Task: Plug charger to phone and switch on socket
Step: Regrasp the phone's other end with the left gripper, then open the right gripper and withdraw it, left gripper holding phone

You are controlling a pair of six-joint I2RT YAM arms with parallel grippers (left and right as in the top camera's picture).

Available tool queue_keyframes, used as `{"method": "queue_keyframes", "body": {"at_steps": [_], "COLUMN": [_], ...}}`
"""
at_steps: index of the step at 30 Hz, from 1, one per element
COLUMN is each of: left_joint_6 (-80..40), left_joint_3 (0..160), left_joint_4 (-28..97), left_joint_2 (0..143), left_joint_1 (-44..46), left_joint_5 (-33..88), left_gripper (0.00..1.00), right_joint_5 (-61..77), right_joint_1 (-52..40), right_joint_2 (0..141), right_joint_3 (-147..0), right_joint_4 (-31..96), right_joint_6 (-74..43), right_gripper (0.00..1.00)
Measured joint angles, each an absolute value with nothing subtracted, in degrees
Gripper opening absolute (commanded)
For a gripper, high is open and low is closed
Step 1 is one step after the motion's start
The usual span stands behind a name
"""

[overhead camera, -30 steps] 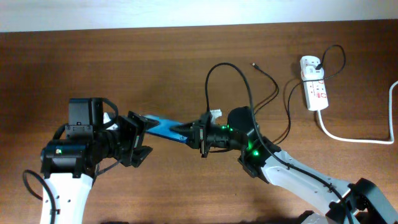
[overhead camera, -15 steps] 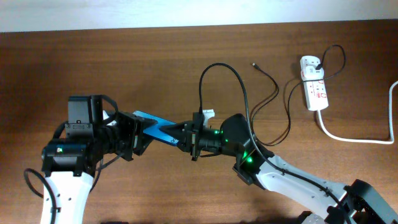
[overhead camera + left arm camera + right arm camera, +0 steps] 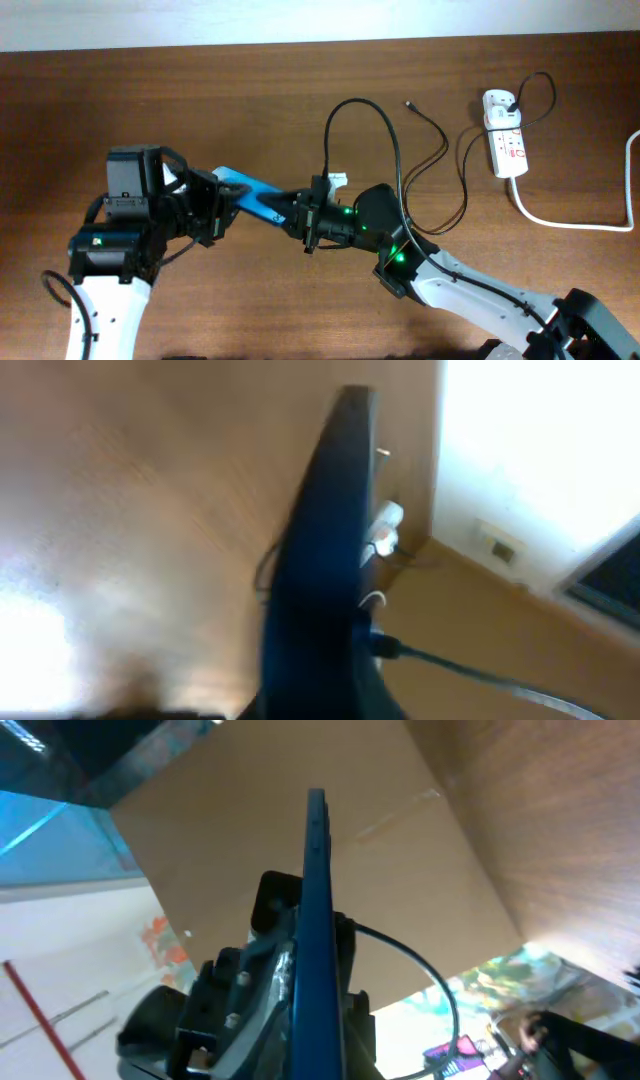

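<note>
The phone (image 3: pixel 255 200) is left of the socket (image 3: pixel 505 140).

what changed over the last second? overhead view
The right gripper carried the phone leftward into the left gripper, which shut on it; both grip it now. The socket and the charger stayed put, connector tip still free.

Left claw (image 3: pixel 220 201) now clamped on phone (image 3: pixel 252 196) end; phone shifted left
</note>
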State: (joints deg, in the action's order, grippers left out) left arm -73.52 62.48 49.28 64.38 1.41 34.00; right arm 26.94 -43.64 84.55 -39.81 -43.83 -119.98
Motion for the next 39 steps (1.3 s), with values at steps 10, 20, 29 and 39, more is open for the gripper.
{"method": "queue_keyframes", "body": {"at_steps": [10, 20, 29, 39], "left_joint_6": [-72.6, -74.1, -62.7, -40.0], "left_joint_3": [62.5, 62.3, 62.3, 62.3], "left_joint_4": [46.0, 50.1, 50.8, 56.6], "left_joint_2": [64.0, 64.8, 65.1, 65.2], "left_joint_1": [1.4, 1.3, 1.3, 1.3], "left_joint_5": [35.2, 26.5, 17.6, 11.7], "left_gripper": [0.0, 0.0, 0.0, 0.0], "right_joint_5": [26.0, 28.1, 28.5, 24.5], "right_joint_1": [-43.4, -44.1, -44.1, -39.0], "right_joint_2": [84.2, 84.2, 84.2, 84.2], "right_joint_3": [-40.6, -40.6, -40.7, -40.4], "right_joint_4": [-44.2, -37.8, -26.1, -6.4], "right_joint_6": [-119.9, -119.8, -119.7, -79.7], "right_gripper": [0.12, 0.28, 0.42, 0.22]}}
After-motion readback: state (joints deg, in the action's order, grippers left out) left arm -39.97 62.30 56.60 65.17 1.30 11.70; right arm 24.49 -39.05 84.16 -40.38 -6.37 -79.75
